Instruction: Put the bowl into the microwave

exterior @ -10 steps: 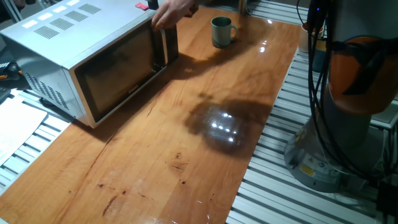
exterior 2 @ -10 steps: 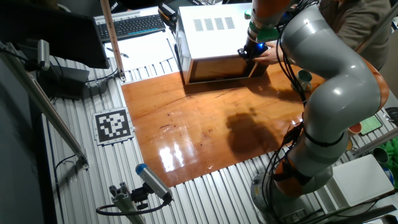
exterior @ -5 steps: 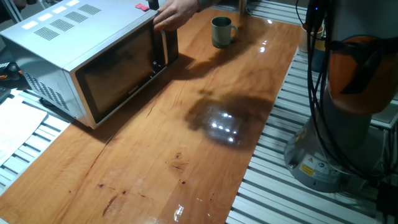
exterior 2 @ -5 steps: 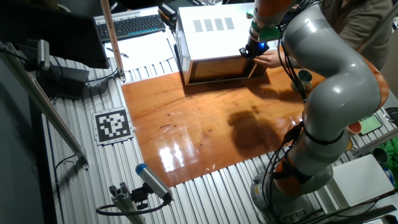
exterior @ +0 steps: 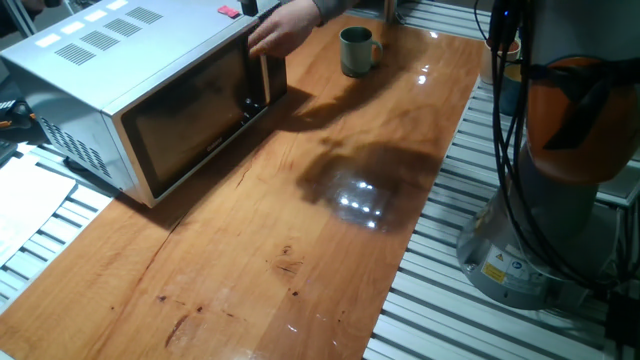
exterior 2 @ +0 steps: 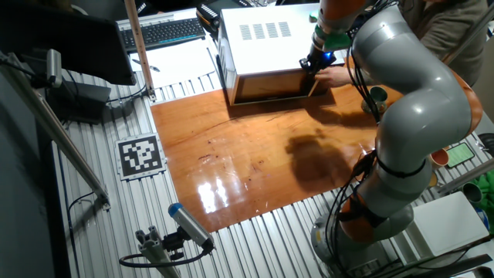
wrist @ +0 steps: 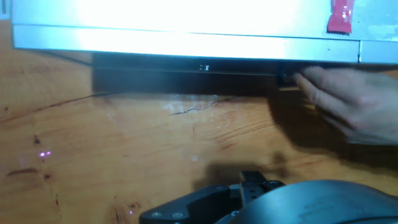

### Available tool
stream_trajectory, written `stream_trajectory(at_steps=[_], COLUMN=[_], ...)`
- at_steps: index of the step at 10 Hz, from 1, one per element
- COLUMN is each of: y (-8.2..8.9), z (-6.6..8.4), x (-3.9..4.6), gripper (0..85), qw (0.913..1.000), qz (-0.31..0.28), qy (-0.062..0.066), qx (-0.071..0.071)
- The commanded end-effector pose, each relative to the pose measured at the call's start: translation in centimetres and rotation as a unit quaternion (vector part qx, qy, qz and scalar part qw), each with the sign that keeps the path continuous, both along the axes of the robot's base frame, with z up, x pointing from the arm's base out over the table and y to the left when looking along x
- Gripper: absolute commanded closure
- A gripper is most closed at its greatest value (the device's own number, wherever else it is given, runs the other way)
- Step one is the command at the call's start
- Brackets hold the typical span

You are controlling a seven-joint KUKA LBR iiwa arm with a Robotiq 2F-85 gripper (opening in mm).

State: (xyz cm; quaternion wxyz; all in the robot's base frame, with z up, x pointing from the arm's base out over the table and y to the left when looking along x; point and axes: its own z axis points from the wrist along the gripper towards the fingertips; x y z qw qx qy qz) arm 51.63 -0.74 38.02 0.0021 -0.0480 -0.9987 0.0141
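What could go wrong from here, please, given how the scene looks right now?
1. A person's hand is at the microwave door's handle edge, right beside the gripper; any arm motion there could strike or pinch it.
2. The door looks shut, so the bowl cannot go in until it opens.
3. The mug stands beyond the handle side; a swinging door or the arm might knock it.

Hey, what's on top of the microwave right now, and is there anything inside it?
On top of the microwave: vent slots and a small red tag. Its dark door is shut, so the inside cannot be seen. The mug stands on the table beside it.
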Motion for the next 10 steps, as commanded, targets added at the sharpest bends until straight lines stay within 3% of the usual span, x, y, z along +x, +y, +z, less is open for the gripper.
stream_trajectory(at_steps=[1, 3, 10], y=[-0.2, -0.7, -1.6], z=[-0.2, -0.6, -1.5], x=[0.07, 0.35, 0.88], gripper=[85.0, 85.0, 85.0], qw=[1.0000, 0.9999, 0.9999], qz=[-0.006, -0.009, -0.007], qy=[0.000, 0.000, -0.007], qx=[0.001, 0.007, 0.004])
